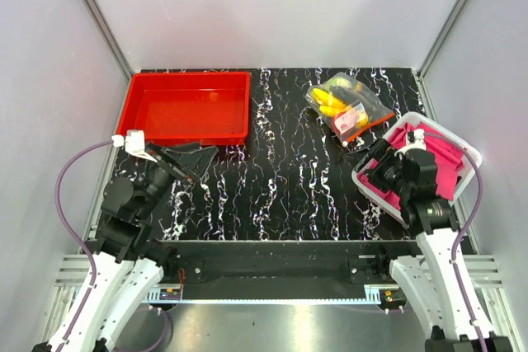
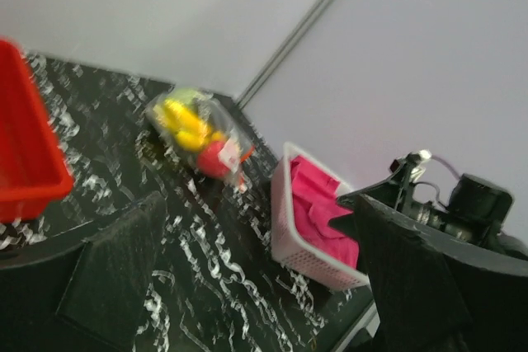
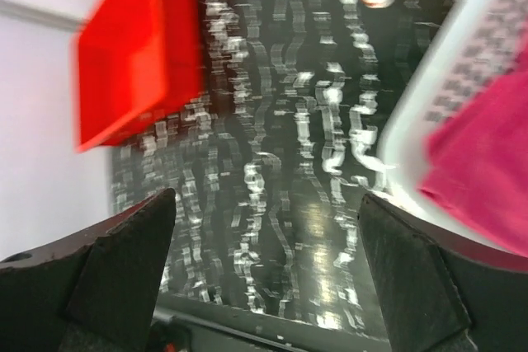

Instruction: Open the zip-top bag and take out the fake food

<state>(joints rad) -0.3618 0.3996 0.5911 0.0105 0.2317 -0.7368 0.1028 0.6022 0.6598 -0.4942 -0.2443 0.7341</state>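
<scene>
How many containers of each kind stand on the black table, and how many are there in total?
Red tray: 1
Zip-top bag: 1
White basket: 1
Total: 3

We've got both arms raised over the table. L gripper (image 1: 200, 162) sits by the left edge, jaws wide apart, aimed right. R gripper (image 1: 373, 161) sits by the right edge, jaws also wide, aimed left.
</scene>
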